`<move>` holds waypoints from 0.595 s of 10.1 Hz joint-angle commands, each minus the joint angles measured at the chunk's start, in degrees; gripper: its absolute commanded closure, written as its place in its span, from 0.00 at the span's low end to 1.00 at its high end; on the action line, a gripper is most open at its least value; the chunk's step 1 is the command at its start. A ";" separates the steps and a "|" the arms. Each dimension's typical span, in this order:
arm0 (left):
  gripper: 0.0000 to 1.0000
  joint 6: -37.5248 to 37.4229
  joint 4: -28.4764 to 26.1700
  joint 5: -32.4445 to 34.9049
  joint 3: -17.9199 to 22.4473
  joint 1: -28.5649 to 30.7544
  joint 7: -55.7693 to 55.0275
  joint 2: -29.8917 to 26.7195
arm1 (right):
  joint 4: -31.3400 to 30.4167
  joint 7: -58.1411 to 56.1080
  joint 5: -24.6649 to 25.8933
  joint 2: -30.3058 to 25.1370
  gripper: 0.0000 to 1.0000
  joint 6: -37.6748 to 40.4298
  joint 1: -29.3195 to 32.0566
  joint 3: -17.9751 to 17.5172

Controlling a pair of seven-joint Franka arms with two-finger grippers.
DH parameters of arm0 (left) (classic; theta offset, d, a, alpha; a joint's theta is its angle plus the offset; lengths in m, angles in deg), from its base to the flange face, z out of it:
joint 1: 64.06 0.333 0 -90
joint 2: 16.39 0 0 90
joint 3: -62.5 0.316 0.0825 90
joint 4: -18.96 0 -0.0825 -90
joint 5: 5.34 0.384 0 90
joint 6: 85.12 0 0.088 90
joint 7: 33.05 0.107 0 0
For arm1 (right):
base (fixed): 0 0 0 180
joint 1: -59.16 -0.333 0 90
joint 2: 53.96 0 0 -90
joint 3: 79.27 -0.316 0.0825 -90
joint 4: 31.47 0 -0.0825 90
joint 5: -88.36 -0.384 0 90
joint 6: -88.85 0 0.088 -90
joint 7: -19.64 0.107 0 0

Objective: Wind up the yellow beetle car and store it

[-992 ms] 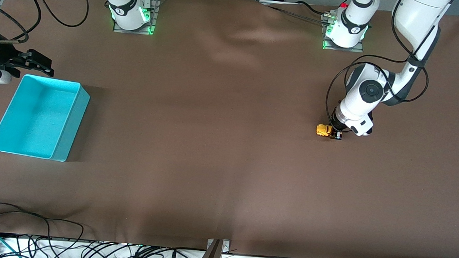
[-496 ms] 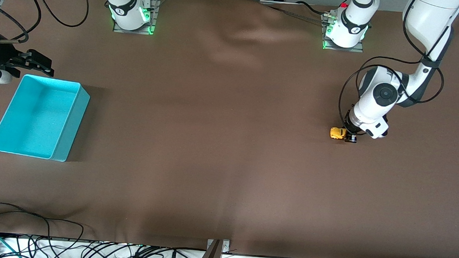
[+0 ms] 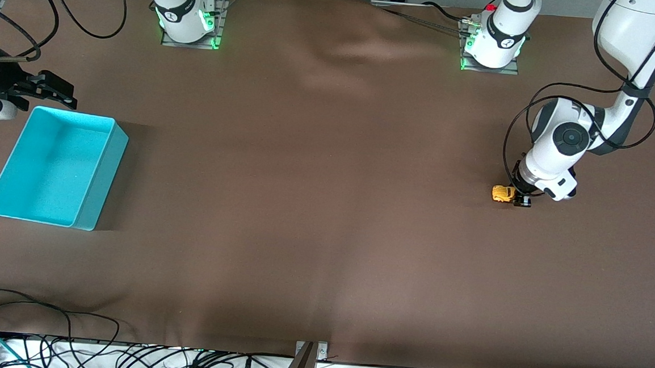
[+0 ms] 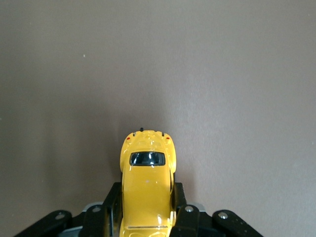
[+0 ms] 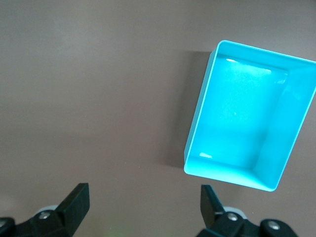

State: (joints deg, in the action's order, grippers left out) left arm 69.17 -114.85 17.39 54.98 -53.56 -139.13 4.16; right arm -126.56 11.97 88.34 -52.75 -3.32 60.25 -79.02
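Yellow beetle car [image 3: 503,193], clenched in the left gripper [image 3: 517,198], has been dragged along the surface [image 3: 315,206] toward the left arm's end, likely winding it. Right gripper [image 5: 143,205] waits released high beside the blue bin [image 3: 107,159].

The left gripper [image 3: 517,198] and the car [image 3: 504,193] clamped in it move together along the brown table [image 3: 326,206] toward the left arm's end. Across the three front views the pair shifts steadily in that direction, with almost no drift nearer to or farther from the front camera. The left arm's wrist and forearm travel with them, and the elbow swings outward toward the table's edge. The black cable looped around the wrist follows the same motion. The car's orientation in the grip is unaltered: its free end points toward the right arm's end of the table.
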 commanded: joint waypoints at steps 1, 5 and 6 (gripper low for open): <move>1.00 0.22 2.24 2.67 0.32 1.63 -0.70 3.36 | 0.79 -0.51 -0.07 0.20 0.00 0.49 -0.12 0.02; 1.00 0.22 3.21 4.78 1.64 2.07 -1.14 4.06 | 0.79 -0.59 -0.07 0.20 0.00 0.49 -0.03 0.10; 1.00 0.22 3.21 4.78 1.64 1.98 -1.14 4.06 | 0.79 -0.59 -0.07 0.20 0.00 0.49 -0.03 0.02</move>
State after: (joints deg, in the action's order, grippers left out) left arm 69.13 -113.92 19.67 56.58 -51.97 -139.14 4.74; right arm -126.56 11.97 88.34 -52.75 -3.32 60.25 -79.02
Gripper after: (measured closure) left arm 0.551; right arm 0.000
